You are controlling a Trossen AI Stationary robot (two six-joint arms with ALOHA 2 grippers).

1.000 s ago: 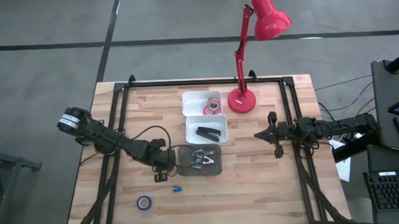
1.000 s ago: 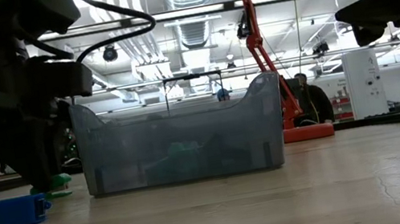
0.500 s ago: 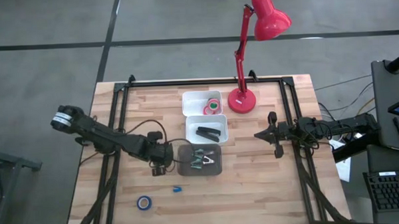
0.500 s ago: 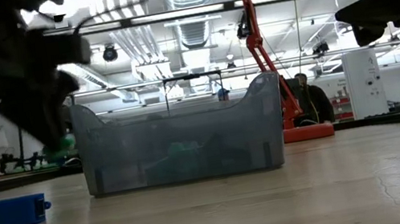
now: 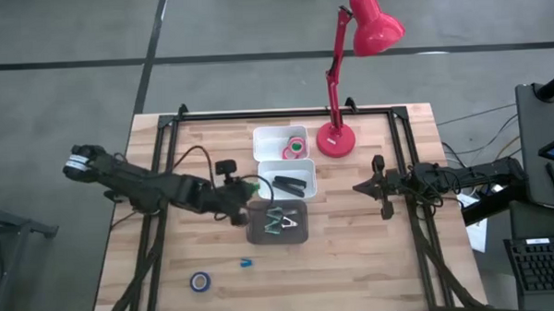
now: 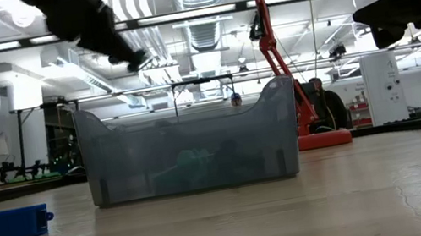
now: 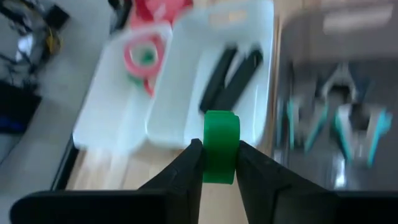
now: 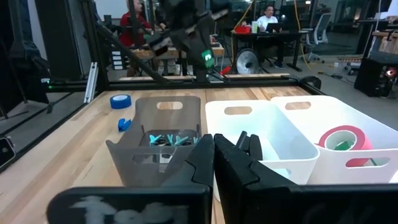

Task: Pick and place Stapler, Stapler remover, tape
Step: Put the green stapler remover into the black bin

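Two dark jointed arms, black cables, left tool (image 7: 216,163) black-fingered

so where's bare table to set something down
Bare wood right of the bins, between the grey bin and the right gripper, and along the near edge right of the blue tape. It's crowded around the white bins and lamp base.

No text, label, brand, number or sign can be read in any of the views.
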